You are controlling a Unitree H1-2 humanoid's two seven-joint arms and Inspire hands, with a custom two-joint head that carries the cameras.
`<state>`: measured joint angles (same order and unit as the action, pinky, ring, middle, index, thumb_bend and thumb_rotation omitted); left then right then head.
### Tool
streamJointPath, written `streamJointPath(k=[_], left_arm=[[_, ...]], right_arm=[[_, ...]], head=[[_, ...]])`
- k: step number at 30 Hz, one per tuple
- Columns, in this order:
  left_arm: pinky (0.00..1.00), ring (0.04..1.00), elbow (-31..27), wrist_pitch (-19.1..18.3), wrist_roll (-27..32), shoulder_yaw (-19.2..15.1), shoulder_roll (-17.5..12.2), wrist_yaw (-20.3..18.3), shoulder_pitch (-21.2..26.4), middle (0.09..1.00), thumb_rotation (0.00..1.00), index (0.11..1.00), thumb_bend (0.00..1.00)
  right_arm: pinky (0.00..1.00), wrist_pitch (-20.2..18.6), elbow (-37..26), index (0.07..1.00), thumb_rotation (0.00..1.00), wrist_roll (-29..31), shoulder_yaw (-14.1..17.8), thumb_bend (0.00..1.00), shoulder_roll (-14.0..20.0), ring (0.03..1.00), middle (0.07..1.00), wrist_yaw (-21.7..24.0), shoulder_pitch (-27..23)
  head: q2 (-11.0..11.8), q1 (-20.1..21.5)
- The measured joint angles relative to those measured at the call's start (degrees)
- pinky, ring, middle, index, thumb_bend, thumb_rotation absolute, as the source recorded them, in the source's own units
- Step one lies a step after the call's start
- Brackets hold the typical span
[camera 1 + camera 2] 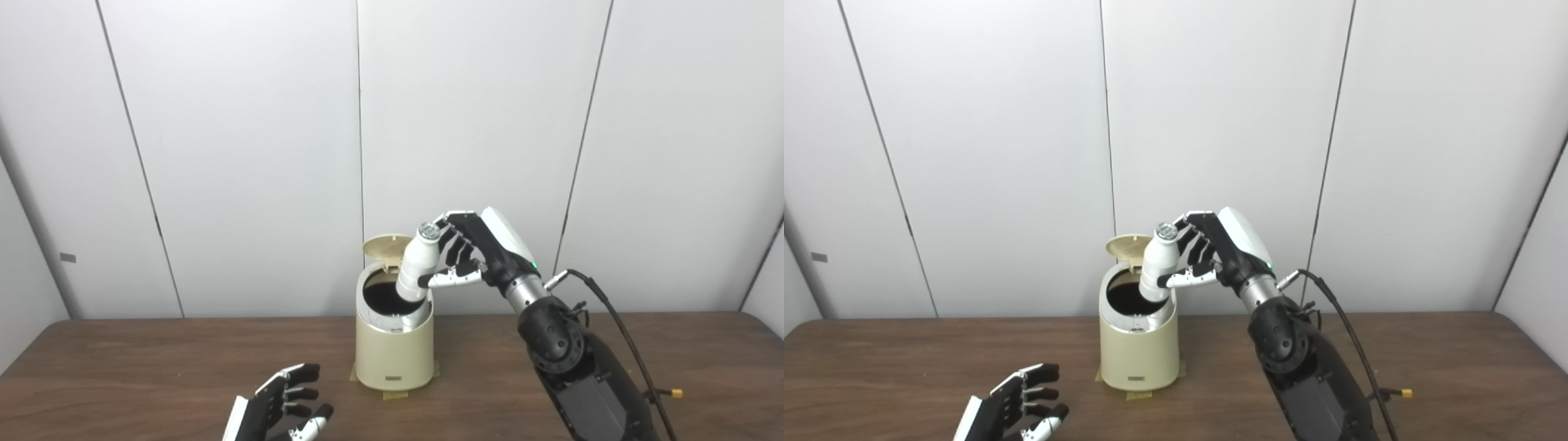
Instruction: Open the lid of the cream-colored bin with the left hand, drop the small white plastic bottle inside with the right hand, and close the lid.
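A small white plastic bottle (pixel 418 267) hangs tilted over the mouth of the cream-colored bin (pixel 394 349), its silver cap up and to the right, its base down and to the left, just at or inside the bin's right rim. Its long axis runs steeply, leaning toward the right hand (pixel 474 254), whose dark fingers (pixel 456 246) wrap the bottle's upper body from the right while the pale thumb (pixel 450 280) presses across its lower half.

The bin's round lid (pixel 386 246) stands raised at the back, hinged open, and the opening below shows only a dark interior; nothing can be made out inside. The bin sits on the brown wooden table (pixel 153 367), with strips of tan tape (pixel 395 395) showing at its base.

The right eye view sets the bottle's base a little deeper over the dark opening than the left eye view does, and shows more of the table to the right.

The left hand (pixel 278 410) rests low near the front edge, well apart from the bin, fingers spread and holding nothing. A black cable (pixel 618 324) loops from the right wrist.
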<state>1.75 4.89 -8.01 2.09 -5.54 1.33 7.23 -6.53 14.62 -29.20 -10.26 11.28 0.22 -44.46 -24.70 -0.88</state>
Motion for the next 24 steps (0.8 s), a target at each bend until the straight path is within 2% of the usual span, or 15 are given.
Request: streamJointPath(k=[7,11,24], left_arm=[[0.61,0.699,0.0,0.0,0.0,0.0,0.0,0.0,0.0,0.769,0.14,0.770,0.55],[0.62,0.700,0.0,0.0,0.0,0.0,0.0,0.0,0.0,0.770,0.11,0.767,0.54],[0.61,0.707,0.0,0.0,0.0,0.2,0.0,0.0,0.0,0.779,0.10,0.773,0.54]], right_arm=[[0.28,0.0,-0.5,0.556,0.00,-0.6,-0.6,0.51,0.9,0.371,0.463,0.3,0.2],[0.29,0.0,-0.5,0.556,0.00,-0.6,-0.6,0.51,1.4,0.373,0.464,0.8,0.4],[0.31,-1.6,-1.9,0.555,0.00,-0.1,-0.7,0.51,0.9,0.374,0.457,2.4,1.5]], head=[[-0.4,0.0],[-0.4,-0.1],[-0.6,-0.4]])
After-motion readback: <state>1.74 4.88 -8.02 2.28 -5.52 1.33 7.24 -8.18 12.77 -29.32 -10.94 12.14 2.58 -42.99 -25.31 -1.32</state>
